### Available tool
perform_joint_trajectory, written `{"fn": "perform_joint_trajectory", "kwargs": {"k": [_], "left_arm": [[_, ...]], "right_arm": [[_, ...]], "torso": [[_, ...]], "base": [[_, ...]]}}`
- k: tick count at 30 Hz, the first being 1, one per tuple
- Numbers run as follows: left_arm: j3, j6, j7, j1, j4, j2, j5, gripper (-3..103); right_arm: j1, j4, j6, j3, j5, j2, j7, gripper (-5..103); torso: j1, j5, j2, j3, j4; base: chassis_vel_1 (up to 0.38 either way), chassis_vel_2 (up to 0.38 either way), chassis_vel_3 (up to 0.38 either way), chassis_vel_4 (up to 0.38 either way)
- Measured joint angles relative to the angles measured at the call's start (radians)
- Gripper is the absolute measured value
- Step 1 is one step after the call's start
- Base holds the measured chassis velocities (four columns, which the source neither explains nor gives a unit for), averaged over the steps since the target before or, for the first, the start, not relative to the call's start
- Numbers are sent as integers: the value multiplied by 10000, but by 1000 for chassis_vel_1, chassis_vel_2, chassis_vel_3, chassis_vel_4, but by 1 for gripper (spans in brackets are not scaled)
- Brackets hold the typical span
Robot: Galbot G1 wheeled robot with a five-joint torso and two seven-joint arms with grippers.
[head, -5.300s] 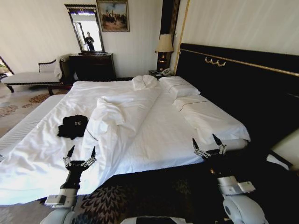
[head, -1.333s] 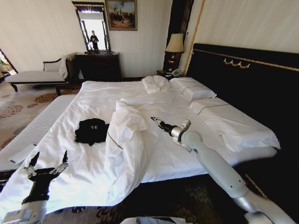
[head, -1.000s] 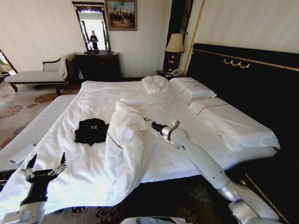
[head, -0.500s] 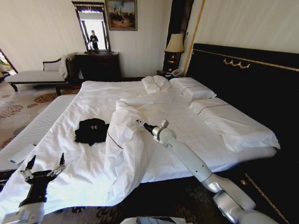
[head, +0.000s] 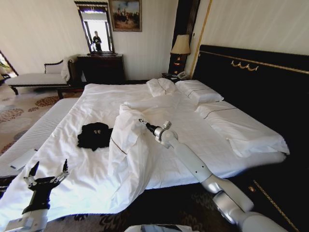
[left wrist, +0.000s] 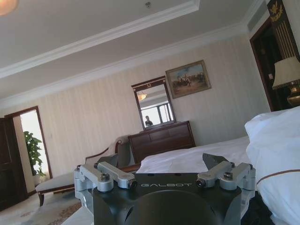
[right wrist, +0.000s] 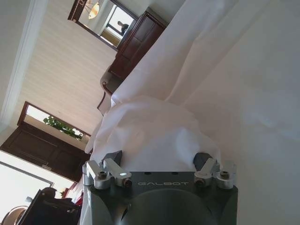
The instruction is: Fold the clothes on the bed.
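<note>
**Right gripper at the duvet ridge, black shirt waiting beyond it**

Black soft fabric is seen as a small crumpled heap: the T-shirt (head: pixel 94 136) lies on the white bed (head: pixel 203 130), at about nine o'clock from the bunched duvet ridge (head: pixel 126 140) and just beside it. Small white lettering is visible on its upper side. The shirt is not touched by any gripper.

The right gripper (head: pixel 143 123) is stretched far over the mattress and its tips are placed against the top of the duvet ridge. In the right wrist view the fingers (right wrist: pixel 111 161) are spread wide, with the white fold between them but not clamped. The left gripper (head: pixel 47 176) is held low at seven o'clock in the head view, near the bed edge, also spread wide and empty.

The shirt is judged to be light, limp and without stiffness, so it will sag and slide easily on the smooth sheet. A hold at the shoulder seams or at the hem corners is advised, one point for each gripper, so that the cloth can be spread flat. The heavier duvet may be caught by mistake.
</note>
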Motion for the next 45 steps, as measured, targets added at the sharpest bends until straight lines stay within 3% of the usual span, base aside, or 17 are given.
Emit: {"fn": "perform_joint_trajectory", "kwargs": {"k": [3,5,7,8,12,14,18,20,21,34,39,45], "left_arm": [[-20,0,-1,-13,9,-5,-10,100],[-17,0,0,-15,9,-10,-8,100],[25,0,1,-18,6,-44,15,100],[25,0,1,-18,6,-44,15,100],[32,0,5,-13,-29,-71,45,100],[25,0,5,-9,-34,-74,45,100],[11,-4,9,15,-77,-113,59,100],[10,-7,9,18,-85,-123,62,100],[7,-11,11,23,-98,-140,69,100],[8,-31,22,57,-197,-195,103,100],[147,-32,25,27,-203,-195,173,100],[379,-31,32,-71,-173,-134,237,100]], "right_arm": [[0,109,139,1,-4,-17,-151,68],[1,123,156,2,-7,-21,-181,68],[1,157,245,-4,-97,-43,-333,57],[1,157,245,-4,-97,-43,-333,57],[-1,140,450,-65,-370,-41,-593,36],[0,127,485,-77,-425,-36,-636,36],[62,11,665,-151,-697,7,-847,14],[74,-5,687,-164,-717,14,-871,14],[86,-14,712,-175,-732,18,-893,3],[-87,276,982,107,-808,-224,-933,0],[-501,860,1116,863,-741,-737,-890,0],[-1277,1958,1230,2186,-603,-1950,-846,0]], "torso": [[0,0,0,0,1],[0,0,0,0,1],[-1,0,1,0,1],[-1,0,1,0,1],[0,0,0,0,1],[-1,0,0,0,1],[0,0,1,0,2],[-1,0,1,0,2],[0,0,0,0,2],[0,1,0,0,4],[0,2,0,0,1],[-1,4,0,0,-2]], "base": [[0,0,0,0],[0,0,0,0],[0,0,0,0],[0,0,0,0],[0,0,0,0],[0,0,0,0],[0,0,0,0],[0,0,0,0],[0,0,0,0],[0,0,0,0],[0,0,0,0],[0,0,0,0]]}}
